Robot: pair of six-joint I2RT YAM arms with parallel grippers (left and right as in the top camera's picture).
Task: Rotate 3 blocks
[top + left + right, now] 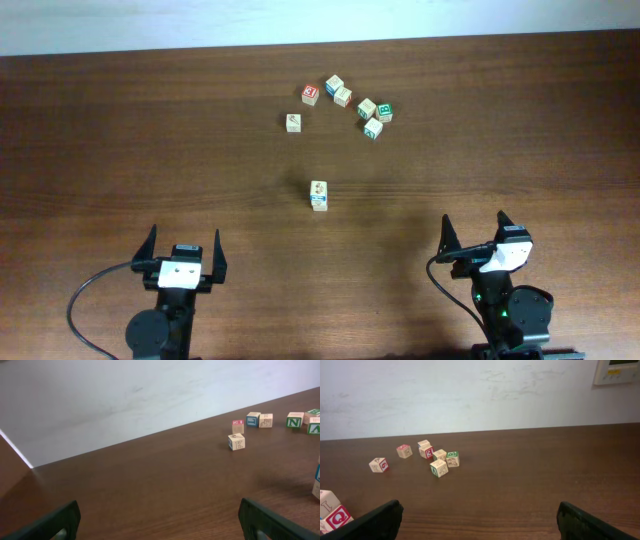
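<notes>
Wooden, so probably light, rigid and sturdy. Small blue-printed alphabet cube (319, 195), robot-side of the red-faced wooden cube (310, 93): pinch opposite flat sides. Left gripper (185, 240) and right gripper (474, 222) wide, empty.

**Satin wood table, matt wooden cubes, black plastic fingers**

Table (150, 150): dark brown wood-grain top, smooth, w/ a soft satin sheen. Tan-topped block (236, 441) & blue-faced block (253, 419): pale bare-looking wood, matt, w/ flat printed colour on some faces. Red-faced cube (238, 425) & green-faced cubes (294, 420): same wood & print. Wall (480, 395): off-white, matt, lightly scuffed. Left gripper (185, 231) & right gripper (473, 216): black matt fingers, plastic-looking, on white smooth housings. Cable (85, 295): black, rubbery-looking.
</notes>
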